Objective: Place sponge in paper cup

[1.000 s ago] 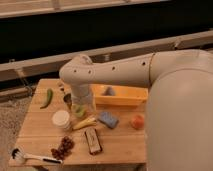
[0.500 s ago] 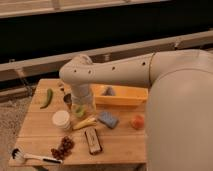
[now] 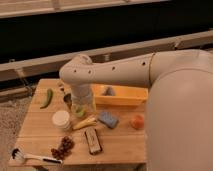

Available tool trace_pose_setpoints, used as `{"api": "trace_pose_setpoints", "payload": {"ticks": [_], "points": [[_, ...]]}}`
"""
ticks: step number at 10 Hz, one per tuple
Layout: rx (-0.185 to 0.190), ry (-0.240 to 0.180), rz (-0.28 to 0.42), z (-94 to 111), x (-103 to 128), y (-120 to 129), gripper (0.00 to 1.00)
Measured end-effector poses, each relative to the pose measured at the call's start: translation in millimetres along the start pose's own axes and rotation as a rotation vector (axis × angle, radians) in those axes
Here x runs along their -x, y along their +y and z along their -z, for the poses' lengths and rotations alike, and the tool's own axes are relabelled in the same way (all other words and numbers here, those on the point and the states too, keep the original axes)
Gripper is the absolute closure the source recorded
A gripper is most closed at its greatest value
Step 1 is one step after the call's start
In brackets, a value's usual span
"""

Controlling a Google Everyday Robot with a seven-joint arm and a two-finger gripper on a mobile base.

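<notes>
Blue-grey sponge (image 3: 108, 119) lies flat on the wooden table (image 3: 35, 136), just right of my gripper (image 3: 81, 107) in the view, its long axis slanting down-right. The paper cup (image 3: 61, 120) stands on the gripper's other side. My gripper is partly open.

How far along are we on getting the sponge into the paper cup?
Nothing looks done: the sponge lies flat on the table, right of the paper cup and apart from it. In hand: the gripper hangs high behind the gap between them, not holding the sponge. Left: grasp the sponge, carry it over, release it into the cup.
</notes>
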Motion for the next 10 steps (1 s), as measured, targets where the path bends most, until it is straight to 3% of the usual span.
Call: {"api": "trace_pose_setpoints", "payload": {"ticks": [8,10], "points": [[0.000,0.002,0.004,-1.1,0.1,-1.1,0.35],[0.010,-0.005,0.018,-10.1,3.4,-12.1,0.35]]}}
